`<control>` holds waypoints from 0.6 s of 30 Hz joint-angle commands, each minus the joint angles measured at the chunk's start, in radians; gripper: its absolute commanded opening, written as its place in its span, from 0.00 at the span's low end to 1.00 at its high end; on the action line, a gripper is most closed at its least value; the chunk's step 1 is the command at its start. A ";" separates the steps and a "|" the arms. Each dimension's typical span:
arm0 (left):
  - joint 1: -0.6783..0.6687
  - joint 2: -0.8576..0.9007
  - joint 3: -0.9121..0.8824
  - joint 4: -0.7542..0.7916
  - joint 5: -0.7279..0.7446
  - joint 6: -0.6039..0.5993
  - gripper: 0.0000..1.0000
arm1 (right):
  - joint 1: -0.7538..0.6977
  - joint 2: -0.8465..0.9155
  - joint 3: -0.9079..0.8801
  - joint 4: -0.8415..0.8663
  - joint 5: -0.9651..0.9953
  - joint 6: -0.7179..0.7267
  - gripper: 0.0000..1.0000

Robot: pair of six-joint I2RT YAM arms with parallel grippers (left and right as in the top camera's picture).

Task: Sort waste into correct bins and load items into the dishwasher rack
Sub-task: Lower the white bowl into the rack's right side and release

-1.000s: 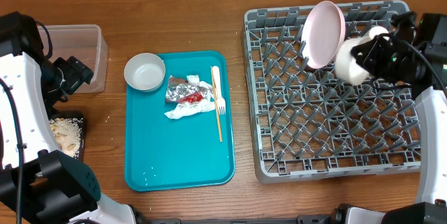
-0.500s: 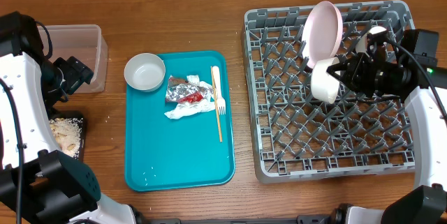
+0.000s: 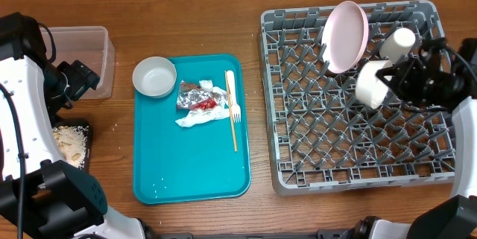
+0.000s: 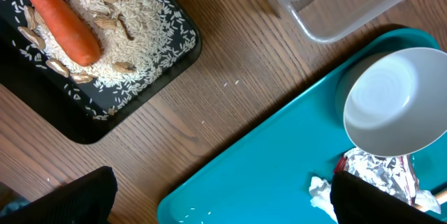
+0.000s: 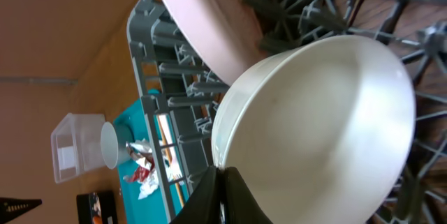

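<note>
Hovering over the dishwasher rack (image 3: pixel 358 157), the right gripper (image 5: pixel 222 188) is clenched on the rim of a small white bowl (image 3: pixel 370 86), and that bowl is where the action is. It hangs tipped on its edge above the pegs, just beside the lower right of the pink plate (image 3: pixel 346 34), which stands upright in the rack's far rows. A small white cup (image 3: pixel 397 43) sits in the rack close behind.

From the right wrist view the bowl's rim runs right alongside the plate's face. Touching or a hair apart? Cannot tell from here. That gap looks like the thing that matters: the pegs lie straight below the fingers, and the bowl probably has to go down with its rim parallel to the plate so it slots in next to it rather than knocking it.

Over on the far side, the left gripper (image 4: pixel 220 189) hangs with its jaws spread wide and nothing between them, above the table beside the teal tray (image 3: pixel 186 172). It is well apart from the rack, so the right arm is clearly the one placed for this drop.
</note>
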 commanded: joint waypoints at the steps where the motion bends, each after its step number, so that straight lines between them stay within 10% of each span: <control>1: 0.000 -0.021 0.019 0.001 -0.013 -0.020 1.00 | -0.027 0.011 -0.003 0.005 0.070 -0.029 0.04; 18: 0.000 -0.021 0.019 0.001 -0.013 -0.020 1.00 | -0.078 0.032 -0.003 0.014 0.325 -0.020 0.04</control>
